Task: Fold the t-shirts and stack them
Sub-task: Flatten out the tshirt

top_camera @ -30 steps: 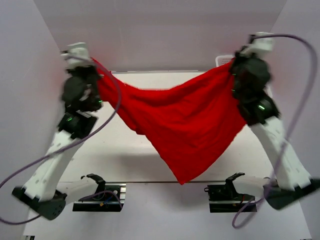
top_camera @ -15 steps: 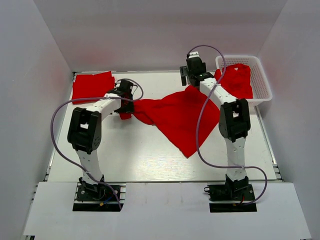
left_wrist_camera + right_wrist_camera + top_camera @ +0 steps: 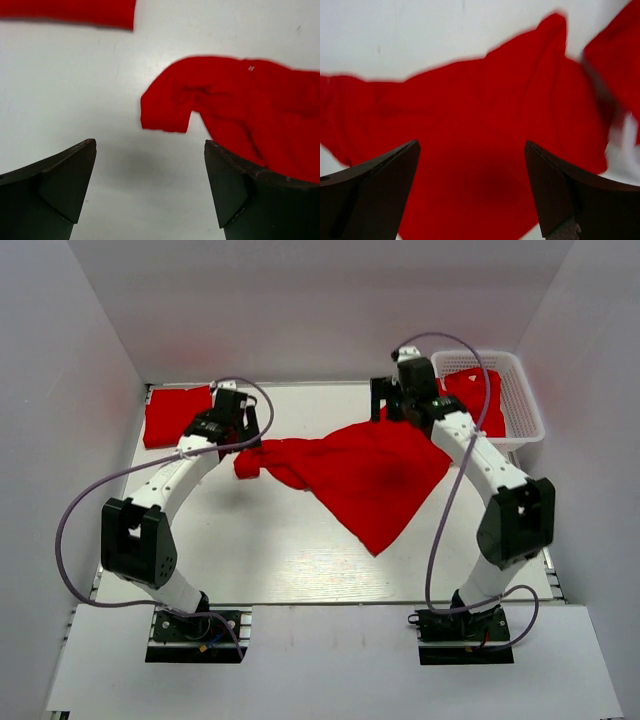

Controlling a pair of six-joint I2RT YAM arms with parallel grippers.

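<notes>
The left arm point(image 3: 175, 475) and right arm point(image 3: 480, 455) are white tubes with fat black joints. 1 thin purple cable point(image 3: 75, 505) loops along each. Each has a black base point(image 3: 197, 625). The left gripper point(image 3: 149, 144) has 2 dark wedge fingers point(image 3: 62, 182).

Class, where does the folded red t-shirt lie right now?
In the top view, the folded t-shirt lies at the far left corner of the table, just left of the left tool and apart from the crumpled t-shirt spread mid-table.
</notes>
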